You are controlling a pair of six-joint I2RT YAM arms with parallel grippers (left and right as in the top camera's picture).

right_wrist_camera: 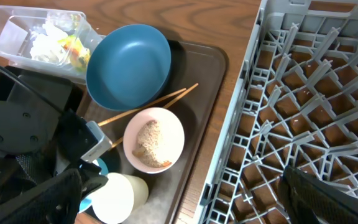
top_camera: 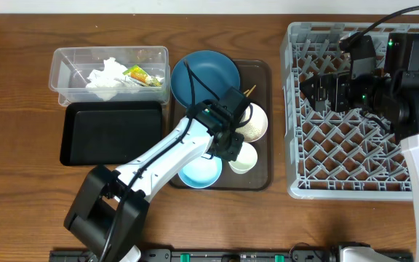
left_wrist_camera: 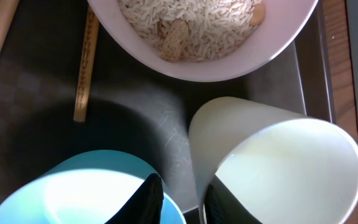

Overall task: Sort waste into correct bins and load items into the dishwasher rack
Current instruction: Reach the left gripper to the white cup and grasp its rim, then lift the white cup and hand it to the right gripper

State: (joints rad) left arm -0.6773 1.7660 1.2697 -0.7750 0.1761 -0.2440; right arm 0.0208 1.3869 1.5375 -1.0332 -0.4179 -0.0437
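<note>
1. Fingers [left_wrist_camera: 149, 199] of the left gripper [left_wrist_camera: 184, 196] stand close together astride the near wall of the small white cup [left_wrist_camera: 278, 162], one outside and one inside the mouth. Cannot tell whether they pinch it yet.
2. Cup: plain white and glossy, apparently tipped toward the lens. It sits on the brown serving tray [left_wrist_camera: 135, 118], just beside the light blue bowl [left_wrist_camera: 86, 186] and below the cream bowl [left_wrist_camera: 185, 71].
3. Cream bowl holds white rice [left_wrist_camera: 191, 25] with two tan lumps.
4. Right gripper [right_wrist_camera: 180, 186]: fingers [right_wrist_camera: 328, 199] spread wide, holding nothing, above the dishwasher rack [top_camera: 340, 167].
5. Tissue [top_camera: 106, 76] and yellow-green wrapper [top_camera: 140, 75] lie in the clear tub [top_camera: 60, 73]. The black tray [top_camera: 108, 135] is just below it.
6. Hidden:
   - The left fingers, all but the tips, are cut off at the wrist view's bottom edge.
   - Overhead, the left wrist covers part of the cup and most of the chopsticks [left_wrist_camera: 86, 68].
   - The right arm masks the rack's upper right.
</note>
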